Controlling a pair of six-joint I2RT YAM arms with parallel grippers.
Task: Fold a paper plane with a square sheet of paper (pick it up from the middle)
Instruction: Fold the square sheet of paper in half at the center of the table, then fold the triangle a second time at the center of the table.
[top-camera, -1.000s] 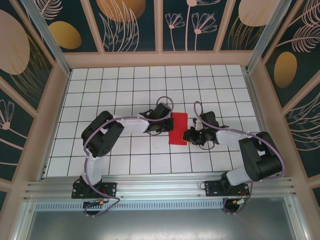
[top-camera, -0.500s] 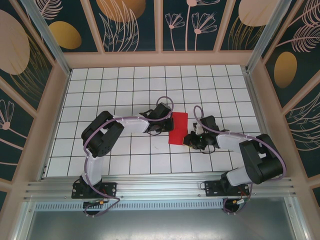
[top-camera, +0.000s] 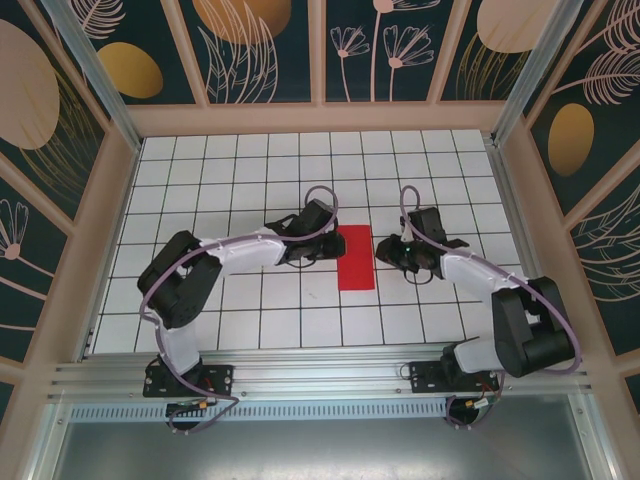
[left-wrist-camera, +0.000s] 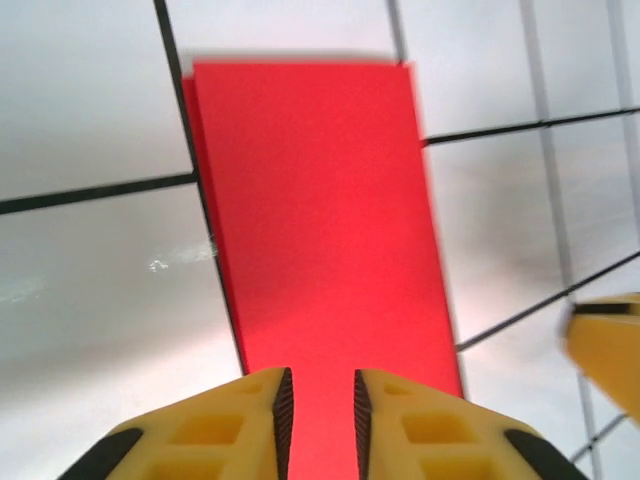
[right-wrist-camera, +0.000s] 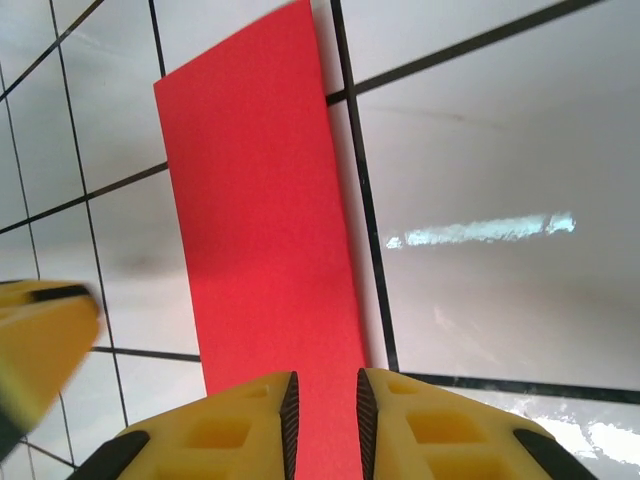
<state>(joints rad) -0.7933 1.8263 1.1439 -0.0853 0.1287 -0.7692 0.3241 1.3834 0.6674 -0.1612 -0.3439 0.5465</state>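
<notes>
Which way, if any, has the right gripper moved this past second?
Yes: the right gripper shifted toward the far wall, alongside the red paper.

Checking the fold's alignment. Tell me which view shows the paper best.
Left wrist: the paper is close enough that a lower layer shows along its left edge. Right wrist has the paper equally close, but that offset isn't visible. Top external gives the whole paper, small.

The sheet of paper (left-wrist-camera: 320, 220) looks matt and smooth, the tiled table (right-wrist-camera: 500, 150) glossy, the fingers (left-wrist-camera: 200, 440) yellow plastic.
</notes>
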